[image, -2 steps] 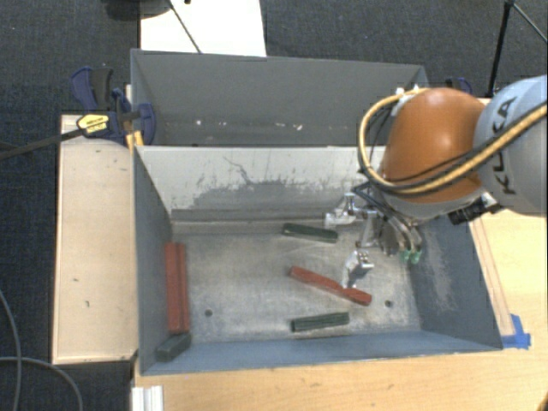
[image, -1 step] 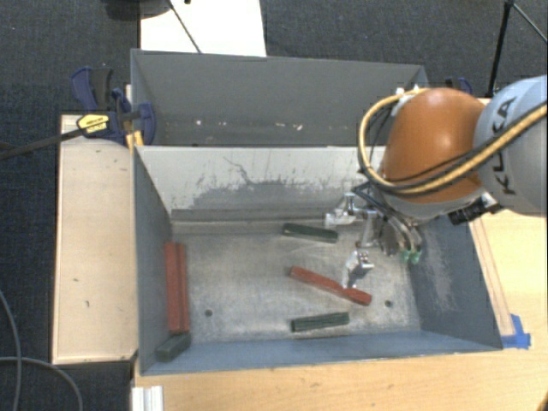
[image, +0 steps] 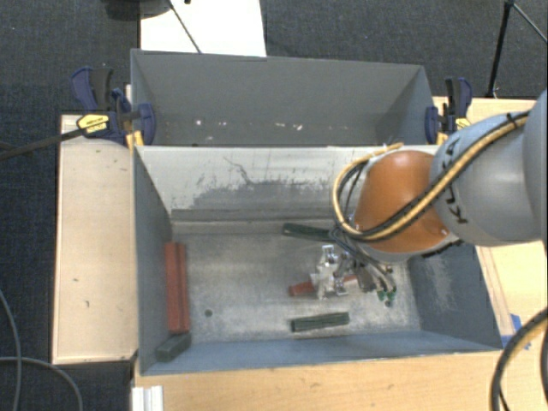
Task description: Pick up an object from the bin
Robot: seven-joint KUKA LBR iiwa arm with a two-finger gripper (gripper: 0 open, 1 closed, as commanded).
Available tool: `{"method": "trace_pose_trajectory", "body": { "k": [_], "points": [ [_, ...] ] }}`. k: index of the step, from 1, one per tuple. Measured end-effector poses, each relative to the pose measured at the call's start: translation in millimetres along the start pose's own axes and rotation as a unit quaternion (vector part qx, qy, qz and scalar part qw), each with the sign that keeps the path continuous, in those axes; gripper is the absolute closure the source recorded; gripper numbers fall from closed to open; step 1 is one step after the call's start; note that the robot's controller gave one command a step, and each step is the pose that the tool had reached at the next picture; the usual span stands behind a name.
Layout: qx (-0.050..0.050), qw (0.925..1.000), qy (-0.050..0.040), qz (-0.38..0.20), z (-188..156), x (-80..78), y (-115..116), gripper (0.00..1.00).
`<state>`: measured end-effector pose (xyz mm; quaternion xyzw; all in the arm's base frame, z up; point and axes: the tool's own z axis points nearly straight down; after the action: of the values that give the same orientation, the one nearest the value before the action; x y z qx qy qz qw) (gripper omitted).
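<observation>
My gripper (image: 330,274) is low over the bin floor, right of the middle, beneath the orange wrist cover. A small red-brown piece (image: 300,289) lies on the floor right at its left side, touching or nearly touching it. A dark green flat bar (image: 319,321) lies just in front of the gripper, near the front wall. Another dark green strip (image: 301,229) lies behind the gripper, with its right end hidden under the wrist cover. Small green bits (image: 390,298) show at the gripper's right.
A long red bar (image: 177,286) lies along the left wall, and a dark block (image: 172,346) sits in the front left corner. The arm and its cables cover the bin's right part.
</observation>
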<state>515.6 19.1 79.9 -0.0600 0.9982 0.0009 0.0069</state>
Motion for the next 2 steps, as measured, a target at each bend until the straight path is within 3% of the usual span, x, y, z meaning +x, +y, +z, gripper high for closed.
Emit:
{"method": "trace_pose_trajectory", "body": {
  "k": [1, 2],
  "points": [
    [0.0, 1.0, 0.003, 0.001, 0.6, 2.0, -0.1, 0.0],
    [0.0, 1.0, 0.0036, 0.003, 2.9, 2.7, -0.5, 1.0]
  ]
}}
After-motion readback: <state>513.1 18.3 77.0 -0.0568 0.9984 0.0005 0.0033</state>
